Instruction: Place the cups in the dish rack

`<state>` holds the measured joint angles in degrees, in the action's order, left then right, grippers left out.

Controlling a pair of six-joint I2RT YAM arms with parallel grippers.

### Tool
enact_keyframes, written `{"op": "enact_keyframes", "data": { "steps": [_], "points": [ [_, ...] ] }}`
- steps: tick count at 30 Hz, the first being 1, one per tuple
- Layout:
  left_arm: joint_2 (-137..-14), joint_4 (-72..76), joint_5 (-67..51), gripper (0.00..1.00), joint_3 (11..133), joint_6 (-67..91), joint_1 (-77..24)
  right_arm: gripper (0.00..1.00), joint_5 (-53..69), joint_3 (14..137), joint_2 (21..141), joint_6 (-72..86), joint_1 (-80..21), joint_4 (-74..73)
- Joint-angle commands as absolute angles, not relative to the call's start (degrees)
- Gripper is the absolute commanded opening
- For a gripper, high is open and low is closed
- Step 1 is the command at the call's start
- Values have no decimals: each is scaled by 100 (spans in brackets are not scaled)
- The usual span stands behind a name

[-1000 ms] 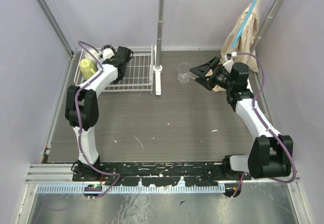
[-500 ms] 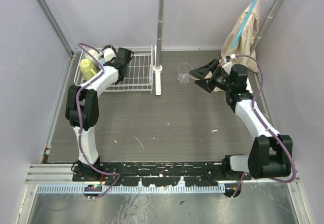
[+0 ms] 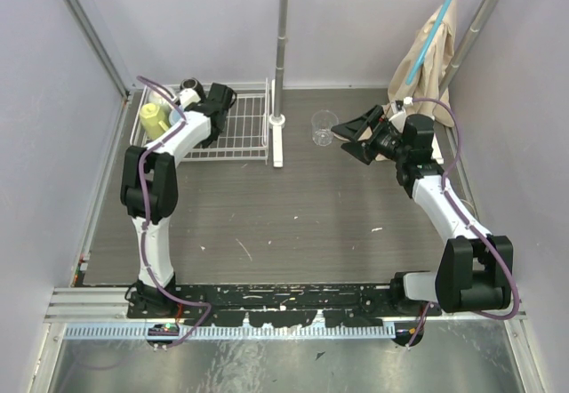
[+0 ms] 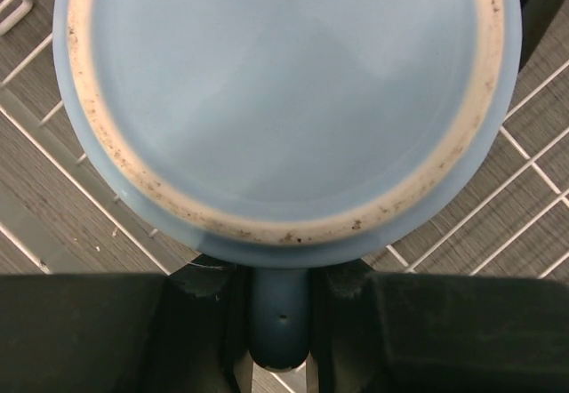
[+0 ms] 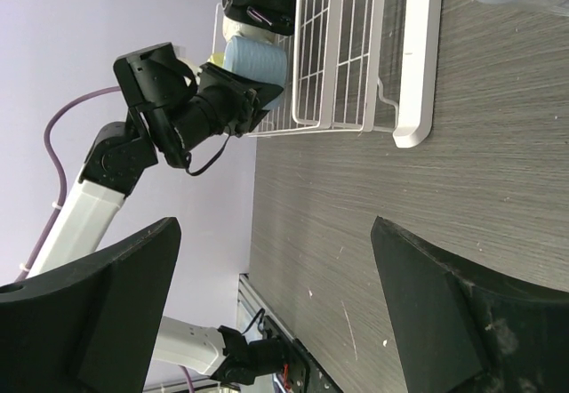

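- First, the right gripper point(image 3: 340, 134) hangs well above the table point(image 3: 293, 206), jaws spread wide with nothing between them.
- Just to its left, the clear glass point(image 3: 322, 127) stands upright on the table, outside the dish rack point(image 3: 249, 131).
- Further left, the left gripper point(image 4: 279, 308) is clenched on the handle of the light blue mug point(image 4: 280, 91), which it holds over the rack's wire grid.
- Close by, the yellow mug point(image 3: 153, 117) sits at the rack's left end.
- Farthest back, the black mug point(image 3: 189, 84) is at the rack's rear edge.
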<state>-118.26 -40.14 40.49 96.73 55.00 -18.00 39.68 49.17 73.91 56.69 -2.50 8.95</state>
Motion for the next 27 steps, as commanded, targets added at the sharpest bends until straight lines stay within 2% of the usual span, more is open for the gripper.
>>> {"op": "enact_keyframes", "data": {
  "steps": [1, 19, 24, 26, 27],
  "points": [
    [-11752, -3738, 4599, 0, 9705, 5807, -1791, 94, 4047, 4924, 7365, 5585, -228, 1140],
    [-11709, -3205, 4507, 1, 9196, 5492, -1793, 94, 4030, 4953, 7438, 5552, -229, 1004],
    [-11646, -3202, 4503, 25, 9085, 5449, -1801, 94, 3978, 5182, 7565, 5333, -224, 533],
    [-11591, -3113, 4493, 40, 9019, 5399, -1802, 94, 3920, 5263, 7574, 5237, -228, 374],
    [-11578, -3081, 4485, 43, 8990, 5381, -1806, 94, 3908, 5292, 7580, 5193, -226, 317]
  ]
}}
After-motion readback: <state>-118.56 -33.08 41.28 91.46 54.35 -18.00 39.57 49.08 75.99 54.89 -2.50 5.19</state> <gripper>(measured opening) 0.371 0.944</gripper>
